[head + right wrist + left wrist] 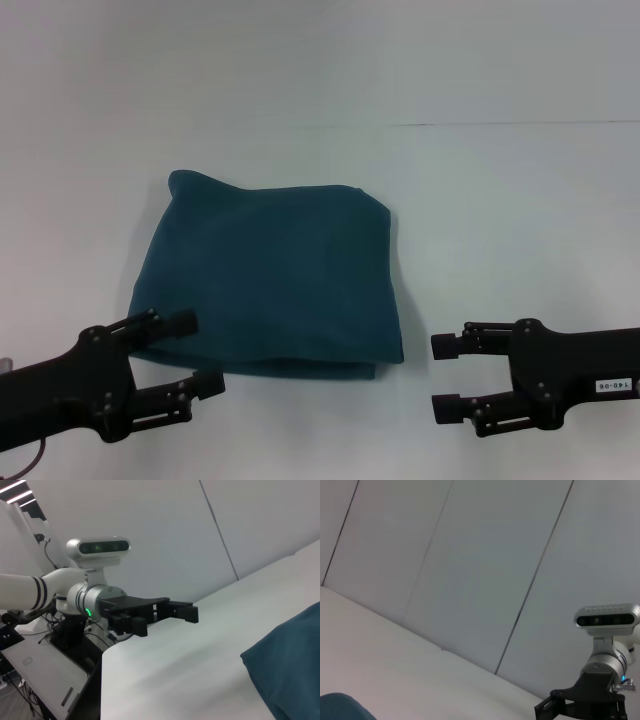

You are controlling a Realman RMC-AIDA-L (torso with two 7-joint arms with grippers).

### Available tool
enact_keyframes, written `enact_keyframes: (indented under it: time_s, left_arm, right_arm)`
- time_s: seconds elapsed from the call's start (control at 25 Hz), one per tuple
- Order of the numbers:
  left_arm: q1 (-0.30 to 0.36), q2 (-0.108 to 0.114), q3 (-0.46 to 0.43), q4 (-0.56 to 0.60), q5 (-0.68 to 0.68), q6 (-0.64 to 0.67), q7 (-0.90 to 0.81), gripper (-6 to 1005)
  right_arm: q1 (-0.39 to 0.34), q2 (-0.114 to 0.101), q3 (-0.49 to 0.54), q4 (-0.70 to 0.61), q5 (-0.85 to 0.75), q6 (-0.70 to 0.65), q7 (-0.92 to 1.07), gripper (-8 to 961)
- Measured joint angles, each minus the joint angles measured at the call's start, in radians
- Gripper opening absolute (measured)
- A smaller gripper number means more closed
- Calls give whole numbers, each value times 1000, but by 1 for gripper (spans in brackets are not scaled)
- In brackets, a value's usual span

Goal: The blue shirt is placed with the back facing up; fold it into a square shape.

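The blue shirt [270,275] lies on the white table [500,220], folded into a rough square with its plain side up. My left gripper [197,352] is at the shirt's near left corner, open, with one finger overlapping the fabric's edge in the head view and nothing held. My right gripper [443,377] is open too, a short way right of the near right corner and apart from the cloth. In the right wrist view the shirt [292,660] shows beside the left gripper [166,621]. A corner of the shirt [340,709] shows in the left wrist view.
A thin seam [500,124] runs across the table's far right part. The table's near left edge [102,680] drops off toward equipment and cables beside the robot. The right arm's wrist camera [607,617] appears in the left wrist view.
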Motion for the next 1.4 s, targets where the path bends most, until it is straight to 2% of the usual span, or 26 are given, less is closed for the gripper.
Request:
enact_keyframes:
  time_s: [0.32, 1.4]
  left_arm:
    - [-6, 5, -4, 10, 6, 2, -25, 876]
    - [-18, 9, -5, 19, 7, 25, -45, 875]
  right_arm:
    - [4, 5, 5, -1, -13, 22, 3, 886]
    - [6, -1, 11, -1, -8, 16, 23, 886]
